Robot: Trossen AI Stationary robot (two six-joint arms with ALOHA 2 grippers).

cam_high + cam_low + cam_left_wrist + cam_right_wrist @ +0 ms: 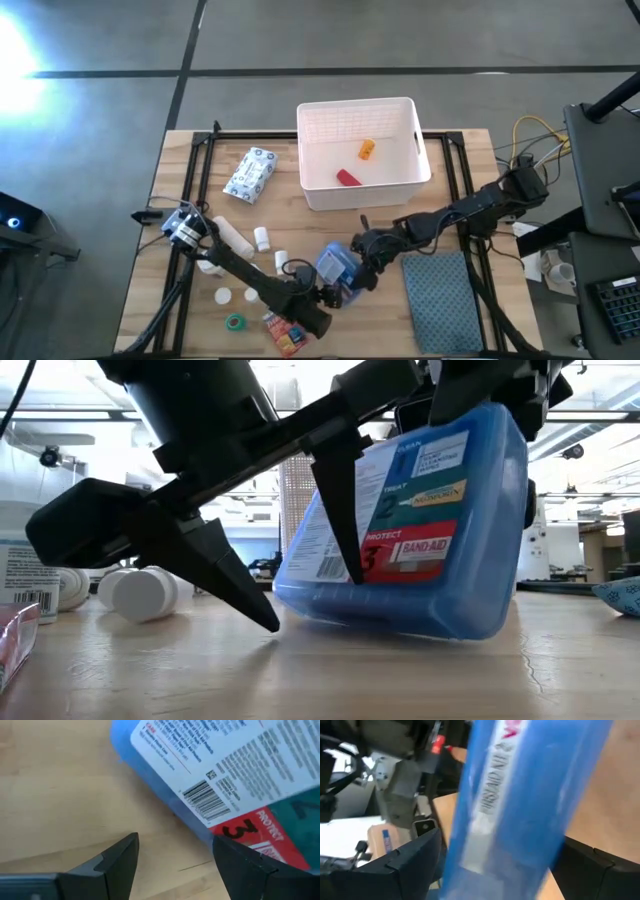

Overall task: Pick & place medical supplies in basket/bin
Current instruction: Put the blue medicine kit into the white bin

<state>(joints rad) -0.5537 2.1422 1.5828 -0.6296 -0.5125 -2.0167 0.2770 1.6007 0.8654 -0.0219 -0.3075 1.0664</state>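
Claws of both arms are meeting at the blue first-aid box point(333, 268) near the front edge of the worktop point(290, 210), toward its middle. The right claw point(362, 272) is gripping the box across its narrow sides, jaws spread wide, tilting it so only its lower edge is touching the wood. The left claw point(300, 600) is standing open right beside the box, holding nothing, fingertips resting at the wood. The white basket point(408, 180) is sitting at the back edge, with an orange item point(367, 149) and a red tube point(347, 178) lying inside. Pill bottles point(261, 238), a wipes packet point(249, 174) and a green tape roll point(235, 322) are lying toward the left edge.
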